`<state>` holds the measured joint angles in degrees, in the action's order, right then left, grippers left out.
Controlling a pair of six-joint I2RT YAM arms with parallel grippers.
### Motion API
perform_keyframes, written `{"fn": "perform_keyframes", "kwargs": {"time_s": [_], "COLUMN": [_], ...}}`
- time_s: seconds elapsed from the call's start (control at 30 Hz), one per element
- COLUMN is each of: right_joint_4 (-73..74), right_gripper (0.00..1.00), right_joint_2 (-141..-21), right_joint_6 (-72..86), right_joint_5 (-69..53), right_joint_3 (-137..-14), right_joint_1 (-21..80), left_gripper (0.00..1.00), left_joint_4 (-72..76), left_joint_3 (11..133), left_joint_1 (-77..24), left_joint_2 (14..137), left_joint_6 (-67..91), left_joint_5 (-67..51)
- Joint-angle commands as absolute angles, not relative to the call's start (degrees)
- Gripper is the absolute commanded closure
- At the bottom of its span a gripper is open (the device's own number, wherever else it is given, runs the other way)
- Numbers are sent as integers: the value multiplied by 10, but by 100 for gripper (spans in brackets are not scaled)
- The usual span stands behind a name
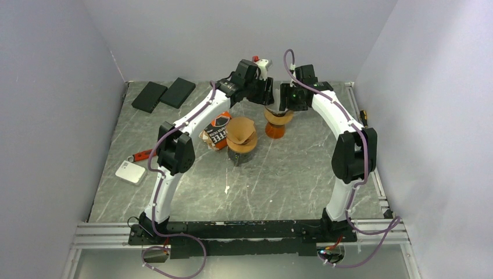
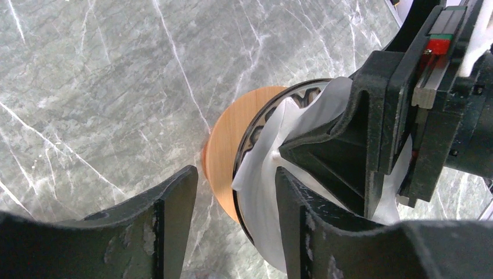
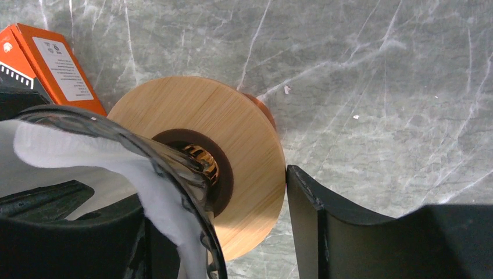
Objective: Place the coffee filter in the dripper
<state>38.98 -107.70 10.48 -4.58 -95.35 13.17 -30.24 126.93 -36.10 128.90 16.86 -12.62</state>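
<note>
Since the white coffee filter (image 2: pixel 258 174) already lies inside the glass cone of the dripper (image 3: pixel 244 128), its paper lapping over the rim, the task looks nearly done; what seems left is to seat the paper evenly against the wall and to draw both arms clear. The dripper stands toward the far middle of the surface (image 3: pixel 378 70). The right gripper (image 3: pixel 215 192) straddles its wall, one finger inside on the paper, the other outside just beside the wooden collar. The fingers stand apart, but whether they pinch the wall I cannot tell. The left gripper (image 2: pixel 235 186) is partly open and holds nothing, with the filter's edge and the rim between its fingers. Both grippers crowd the same rim, so each stands in the other's way. Nearby are an orange coffee box (image 1: pixel 218 131) and a stack of brown filters (image 1: pixel 241 135). Well apart lie two black flat pieces (image 1: pixel 163 94), a red-handled tool (image 1: pixel 141 155) and a small white block (image 1: pixel 130 172).
</note>
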Motion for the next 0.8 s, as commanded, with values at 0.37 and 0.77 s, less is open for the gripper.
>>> {"fn": "perform_keyframes", "kwargs": {"time_s": [0.37,0.77], "right_joint_4": [400,421], "right_gripper": [34,23], "right_joint_2": [-1061,-1003], "right_joint_6": [98,115], "right_joint_5": [-49,-52], "right_joint_3": [-965,-999], "right_joint_1": [131,130], "left_gripper": [30,22], "left_joint_4": [-290,-287], "left_joint_3": [1274,1269], "left_joint_1": [-363,-363], "left_joint_2": [1274,1258], "left_joint_6": [164,160], "left_joint_5": [-125,-118]}}
